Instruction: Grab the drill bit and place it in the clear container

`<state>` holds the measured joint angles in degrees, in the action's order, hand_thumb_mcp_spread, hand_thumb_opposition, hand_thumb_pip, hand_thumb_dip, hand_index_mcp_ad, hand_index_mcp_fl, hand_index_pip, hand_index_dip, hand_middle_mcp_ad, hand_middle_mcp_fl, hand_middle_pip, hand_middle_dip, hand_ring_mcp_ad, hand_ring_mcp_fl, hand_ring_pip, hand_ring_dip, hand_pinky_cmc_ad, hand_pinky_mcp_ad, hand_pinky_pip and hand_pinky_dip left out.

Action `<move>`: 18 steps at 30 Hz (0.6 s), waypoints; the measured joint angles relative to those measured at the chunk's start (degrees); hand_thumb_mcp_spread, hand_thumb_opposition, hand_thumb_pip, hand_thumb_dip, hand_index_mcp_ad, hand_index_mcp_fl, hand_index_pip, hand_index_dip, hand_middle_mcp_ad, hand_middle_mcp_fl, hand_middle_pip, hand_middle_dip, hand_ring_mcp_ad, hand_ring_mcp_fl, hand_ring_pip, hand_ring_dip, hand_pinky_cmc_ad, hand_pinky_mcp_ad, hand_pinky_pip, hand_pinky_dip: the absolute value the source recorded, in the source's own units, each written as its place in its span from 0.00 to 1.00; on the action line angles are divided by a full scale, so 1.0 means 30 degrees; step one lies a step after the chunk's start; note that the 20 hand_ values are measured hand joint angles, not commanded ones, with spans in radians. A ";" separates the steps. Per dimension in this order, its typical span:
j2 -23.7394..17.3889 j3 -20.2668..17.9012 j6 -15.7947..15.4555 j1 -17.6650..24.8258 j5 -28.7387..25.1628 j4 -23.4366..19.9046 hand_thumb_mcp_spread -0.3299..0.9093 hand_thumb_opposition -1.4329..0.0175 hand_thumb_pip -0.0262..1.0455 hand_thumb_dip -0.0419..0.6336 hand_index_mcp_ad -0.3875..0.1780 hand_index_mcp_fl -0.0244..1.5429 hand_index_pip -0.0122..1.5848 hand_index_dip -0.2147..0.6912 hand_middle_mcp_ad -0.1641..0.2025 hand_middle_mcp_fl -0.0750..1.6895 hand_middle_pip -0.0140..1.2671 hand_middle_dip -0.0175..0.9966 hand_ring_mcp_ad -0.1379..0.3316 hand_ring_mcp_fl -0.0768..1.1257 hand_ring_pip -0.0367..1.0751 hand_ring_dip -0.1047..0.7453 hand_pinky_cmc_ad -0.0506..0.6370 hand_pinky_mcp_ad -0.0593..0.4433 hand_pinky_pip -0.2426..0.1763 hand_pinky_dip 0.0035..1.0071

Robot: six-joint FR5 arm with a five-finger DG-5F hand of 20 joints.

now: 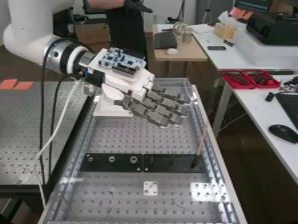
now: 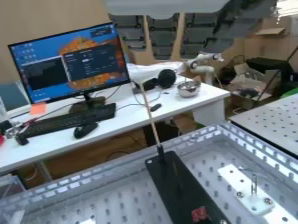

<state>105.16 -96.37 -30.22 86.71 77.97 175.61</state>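
Hung with fingers (image 1: 157, 118) loosely open, empty. Risked toppling the tall thin rod (image 2: 151, 116) by sweeping low toward the probable drill bit (image 2: 176, 174), upright nearby in the black plate (image 1: 120, 167).

A white desk (image 2: 126, 117) stands — brown floor (image 2: 86, 160) beneath

- Your bench top (image 1: 120, 137) looks like bare metal, smooth between its holes, with glossy patches.
- The two black plates (image 1: 101, 168) in front of you look smooth and mostly matt.
- The slim rod (image 2: 151, 117) passes for wood — pale and dull.
- Your arm (image 1: 25, 31) has a smooth white shell.
- Your hand (image 1: 157, 113) has matt dark grey fingers.
- That bowl (image 2: 189, 89) strikes you as metal — shiny all round.
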 joint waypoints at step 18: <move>0.1179 -0.1298 0.1099 -0.0451 -0.2730 -0.2972 0.47 0.54 0.39 0.08 0.78 0.12 0.04 0.50 0.63 0.06 0.12 0.06 0.75 0.08 0.10 0.12 0.33 0.42 0.38 0.08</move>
<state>108.70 -100.27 -26.92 85.36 69.78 166.69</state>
